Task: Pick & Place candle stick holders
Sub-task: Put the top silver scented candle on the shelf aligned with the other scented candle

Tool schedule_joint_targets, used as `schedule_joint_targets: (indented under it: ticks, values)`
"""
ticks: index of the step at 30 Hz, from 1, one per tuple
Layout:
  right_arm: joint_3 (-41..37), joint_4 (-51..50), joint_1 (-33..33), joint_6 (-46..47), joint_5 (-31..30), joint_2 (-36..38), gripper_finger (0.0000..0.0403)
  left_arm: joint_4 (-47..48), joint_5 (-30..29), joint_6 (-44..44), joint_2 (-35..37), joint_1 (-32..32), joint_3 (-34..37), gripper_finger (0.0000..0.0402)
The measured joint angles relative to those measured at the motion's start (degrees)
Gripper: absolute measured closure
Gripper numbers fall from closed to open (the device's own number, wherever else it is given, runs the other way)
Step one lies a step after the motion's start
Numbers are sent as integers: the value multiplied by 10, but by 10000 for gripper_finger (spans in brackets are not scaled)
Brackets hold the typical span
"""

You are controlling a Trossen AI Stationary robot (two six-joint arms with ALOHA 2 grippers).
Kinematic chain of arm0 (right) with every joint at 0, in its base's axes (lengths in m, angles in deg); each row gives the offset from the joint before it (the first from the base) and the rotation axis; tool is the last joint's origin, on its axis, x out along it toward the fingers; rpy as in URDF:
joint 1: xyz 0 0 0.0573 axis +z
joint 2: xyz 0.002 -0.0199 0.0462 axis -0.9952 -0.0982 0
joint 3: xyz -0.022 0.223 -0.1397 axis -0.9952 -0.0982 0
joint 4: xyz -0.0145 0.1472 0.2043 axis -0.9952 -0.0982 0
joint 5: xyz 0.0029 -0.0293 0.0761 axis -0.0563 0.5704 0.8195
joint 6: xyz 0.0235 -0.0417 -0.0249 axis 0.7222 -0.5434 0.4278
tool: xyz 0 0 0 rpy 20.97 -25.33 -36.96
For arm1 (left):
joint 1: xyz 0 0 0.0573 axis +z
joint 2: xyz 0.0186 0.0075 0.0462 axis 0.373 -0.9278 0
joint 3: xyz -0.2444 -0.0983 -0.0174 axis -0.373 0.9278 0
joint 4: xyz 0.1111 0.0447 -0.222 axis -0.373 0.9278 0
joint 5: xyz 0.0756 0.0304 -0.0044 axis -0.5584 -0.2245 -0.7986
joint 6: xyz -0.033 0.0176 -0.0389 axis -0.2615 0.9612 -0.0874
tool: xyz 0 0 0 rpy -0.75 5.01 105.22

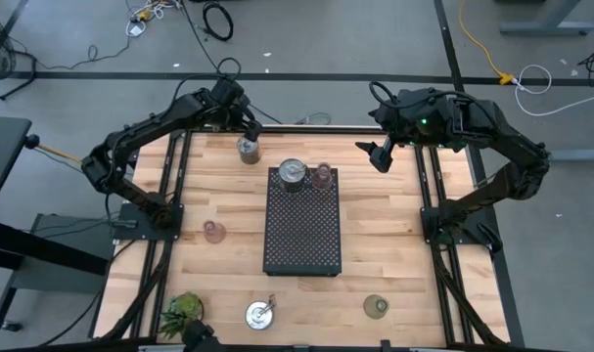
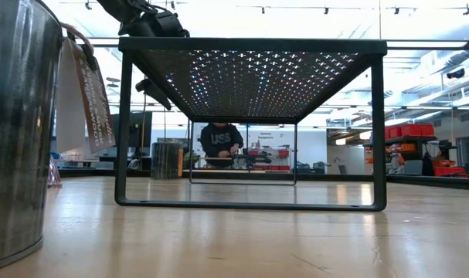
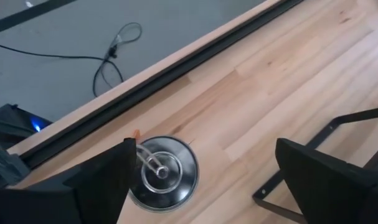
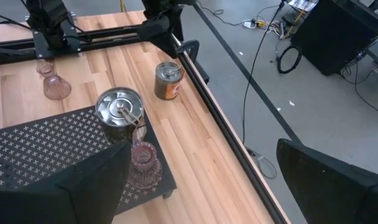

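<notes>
**Left hand spread above a metal holder at the far edge of the table**

Along the near edge of the table (image 1: 394, 254) stand a spiky green plant (image 1: 182, 311), a silvery metal holder (image 1: 259, 314) and, further right, an olive-green glass holder (image 1: 376, 307). From table height the big metal shape filling the left side (image 2: 14, 131) is one of these near things, with a tag hanging off it.

A little further in, left of centre, one pink glass holder (image 1: 213, 232) sits on the bare wood. Beside it the black perforated tray (image 1: 302, 235) stands raised on thin legs in the middle of the table. On its far end a second metal holder (image 1: 293, 173) and a second pink glass holder (image 1: 322, 176) stand close side by side, the metal one to the left.

Beyond the tray's far left corner, near the far edge rail, a third metal holder (image 1: 248, 149) stands upright on the wood. The left hand (image 1: 249, 127) hovers right over it, fingers (image 3: 101, 180) spread wide and clear of the holder's sides, holding nothing.

The right hand (image 1: 380, 154) hangs above the far right of the table, well apart from the tray, fingers wide and empty.

Past the table, a person in a dark top (image 2: 221, 143) stands at a bench across the room.
</notes>
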Motion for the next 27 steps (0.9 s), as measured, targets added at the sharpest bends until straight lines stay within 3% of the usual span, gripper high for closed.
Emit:
schedule_joint_targets:
  ticks: [15, 27]
  values:
    - [0, -3, 0, -1, 0, 0, 3, 1, -13, 5, -4, -2, 0, 5]
    - [0, -3, 0, -1, 0, 0, 3, 70, -35, 12, -77, 0, 0, 2]
